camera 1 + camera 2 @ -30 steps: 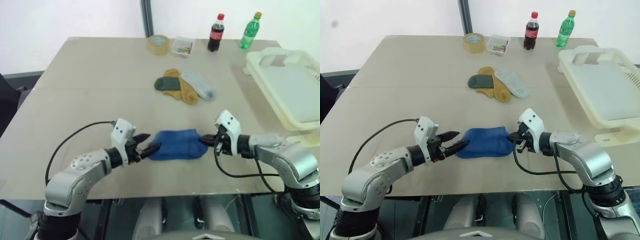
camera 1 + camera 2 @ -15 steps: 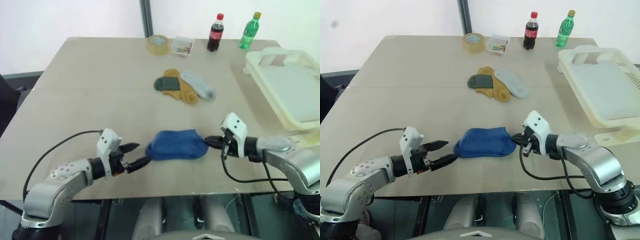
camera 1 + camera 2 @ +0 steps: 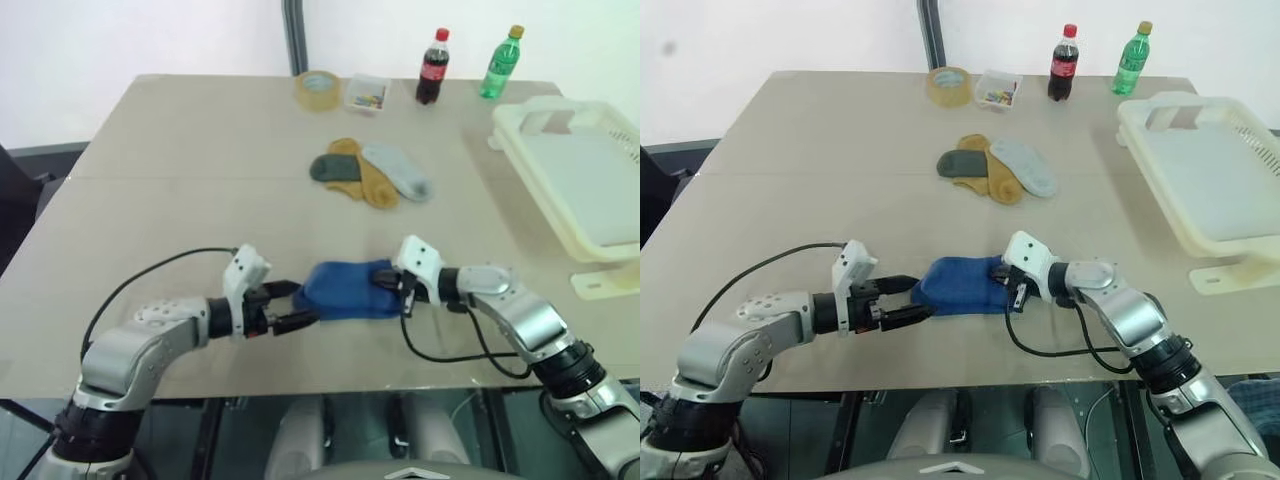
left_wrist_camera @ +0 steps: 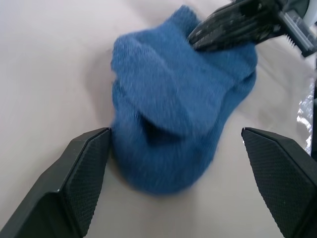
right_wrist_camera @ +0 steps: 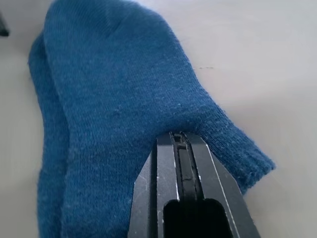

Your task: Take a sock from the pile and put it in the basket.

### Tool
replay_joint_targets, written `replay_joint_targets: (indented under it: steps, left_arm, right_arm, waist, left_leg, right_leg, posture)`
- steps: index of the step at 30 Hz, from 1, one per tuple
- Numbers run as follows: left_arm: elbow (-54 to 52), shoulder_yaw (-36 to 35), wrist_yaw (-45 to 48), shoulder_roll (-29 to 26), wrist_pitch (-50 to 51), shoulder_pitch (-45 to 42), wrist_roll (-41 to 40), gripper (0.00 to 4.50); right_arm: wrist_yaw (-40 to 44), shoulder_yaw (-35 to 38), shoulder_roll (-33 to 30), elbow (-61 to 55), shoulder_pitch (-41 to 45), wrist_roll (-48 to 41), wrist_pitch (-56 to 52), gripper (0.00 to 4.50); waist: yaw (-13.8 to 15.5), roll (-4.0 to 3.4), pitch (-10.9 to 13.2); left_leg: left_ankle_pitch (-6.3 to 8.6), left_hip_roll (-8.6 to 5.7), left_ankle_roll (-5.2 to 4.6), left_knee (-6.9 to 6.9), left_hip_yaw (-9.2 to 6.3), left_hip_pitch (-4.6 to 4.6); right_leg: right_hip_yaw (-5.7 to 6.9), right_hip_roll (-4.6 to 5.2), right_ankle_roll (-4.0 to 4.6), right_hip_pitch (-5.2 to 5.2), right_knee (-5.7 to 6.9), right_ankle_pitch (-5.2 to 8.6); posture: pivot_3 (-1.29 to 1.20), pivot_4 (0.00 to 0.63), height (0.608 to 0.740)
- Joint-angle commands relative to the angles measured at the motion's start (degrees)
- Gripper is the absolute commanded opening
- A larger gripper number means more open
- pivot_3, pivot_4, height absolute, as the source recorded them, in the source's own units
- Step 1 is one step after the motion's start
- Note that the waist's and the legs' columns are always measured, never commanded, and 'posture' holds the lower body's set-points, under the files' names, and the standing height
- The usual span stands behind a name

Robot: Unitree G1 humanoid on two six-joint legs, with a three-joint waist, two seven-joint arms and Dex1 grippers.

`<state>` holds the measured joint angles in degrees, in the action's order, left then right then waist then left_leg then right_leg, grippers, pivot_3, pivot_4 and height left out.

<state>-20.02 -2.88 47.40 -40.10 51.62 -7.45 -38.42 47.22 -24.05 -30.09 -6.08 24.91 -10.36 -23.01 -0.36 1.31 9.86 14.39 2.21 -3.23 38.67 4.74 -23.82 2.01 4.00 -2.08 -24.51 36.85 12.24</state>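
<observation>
left wrist view: right end effector (image 5: 182,144) shut tight on blue sock (image 5: 114,104); left end effector (image 4: 178,183) gapes beside it.

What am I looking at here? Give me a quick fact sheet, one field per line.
Setting: tan table
Blue sock: lies near the table's front edge, apart from the pile
Right end effector: shut, pressing on the blue sock
Left end effector: open, at the sock's other end
Pile: green, mustard and grey socks, mid-table
Basket: cream, at the table's right side

head stereo overhead, wrist close-ups
</observation>
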Motion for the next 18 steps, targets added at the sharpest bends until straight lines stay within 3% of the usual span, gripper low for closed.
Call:
replay_joint_targets:
  steps: [1,10,18]
  left_arm:
    - [0.5,-0.21,1.65,1.73,4.29,-3.8,-5.74,4.5]
    - [3.81,1.67,3.53,8.7,11.14,-14.39,-15.66,4.5]
    - [9.84,9.03,4.13,13.09,8.3,-20.34,-10.0,4.5]
  right_arm:
    - [3.23,-0.95,-1.14,0.64,-1.75,1.24,0.59,0.08]
    - [2.23,3.42,-1.47,-3.6,-3.53,0.89,-2.67,0.08]
    - [1.12,6.43,-1.12,-6.82,-5.9,-0.45,-6.45,0.08]
  waist:
    - [0.02,0.0,0.0]
    - [0.26,0.03,-0.01]
    - [0.46,0.03,-0.01]
  left_leg:
    - [0.0,0.0,0.0,0.0,-0.01,0.0]
    - [-0.11,-0.03,0.18,0.02,-0.05,-0.01]
    - [-0.08,-0.07,0.13,0.06,-0.09,-0.01]
  right_leg:
    - [0.0,-0.01,0.0,0.01,0.01,0.0]
    - [0.02,0.0,-0.2,0.04,0.01,-0.11]
    - [0.03,-0.04,-0.2,0.07,0.01,-0.12]
  posture:
    - [0.0,0.15,0.74]
    - [0.0,0.15,0.74]
    - [0.0,0.15,0.74]
